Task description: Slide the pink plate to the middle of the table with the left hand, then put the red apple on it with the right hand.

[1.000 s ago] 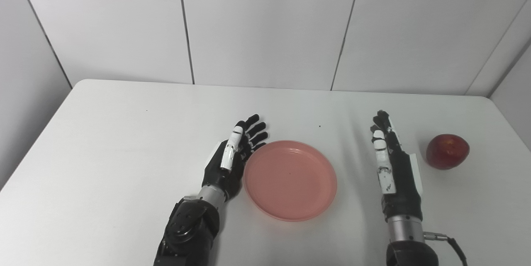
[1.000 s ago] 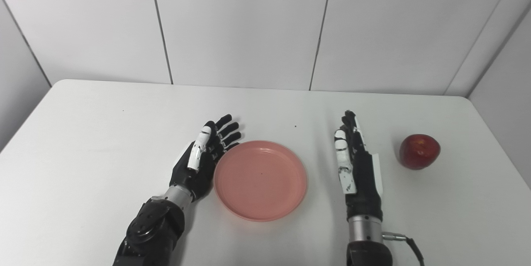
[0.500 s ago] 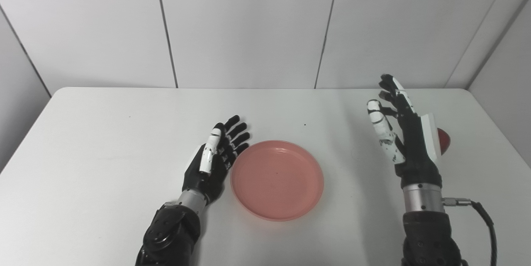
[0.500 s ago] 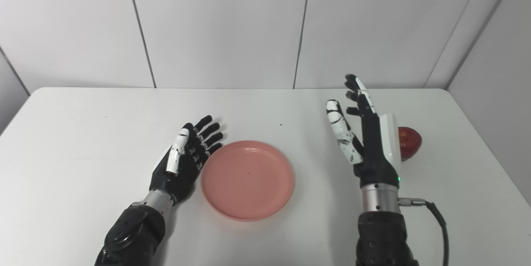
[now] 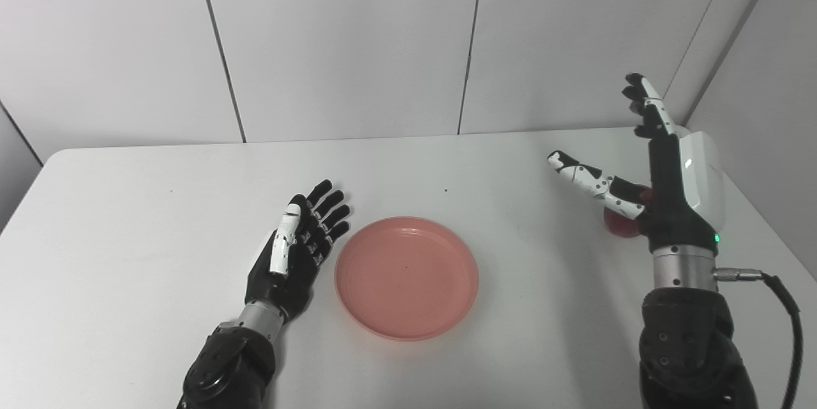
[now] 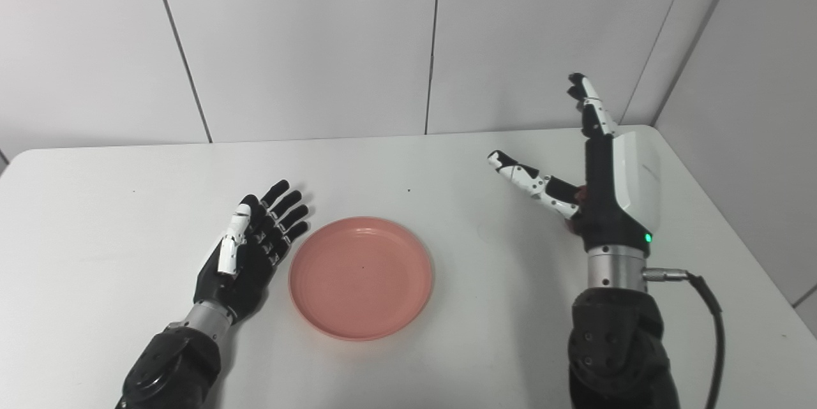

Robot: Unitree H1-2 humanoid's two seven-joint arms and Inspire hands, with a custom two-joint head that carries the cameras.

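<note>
Fingers of right hand spread, empty, hiding red apple, barely visible in right eye view.

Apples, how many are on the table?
1. The apple sits at the table's right side, mostly hidden behind the raised right hand. None on the plate.

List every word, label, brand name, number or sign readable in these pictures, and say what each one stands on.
None: no readable text shows in either view.
Round pink plastic plate: plain, only a tiny dark speck.
White tabletop: unmarked apart from small specks.
Right robot hand: blank white back cover, a green light near the wrist, no lettering.
Left robot hand: no markings.
</note>
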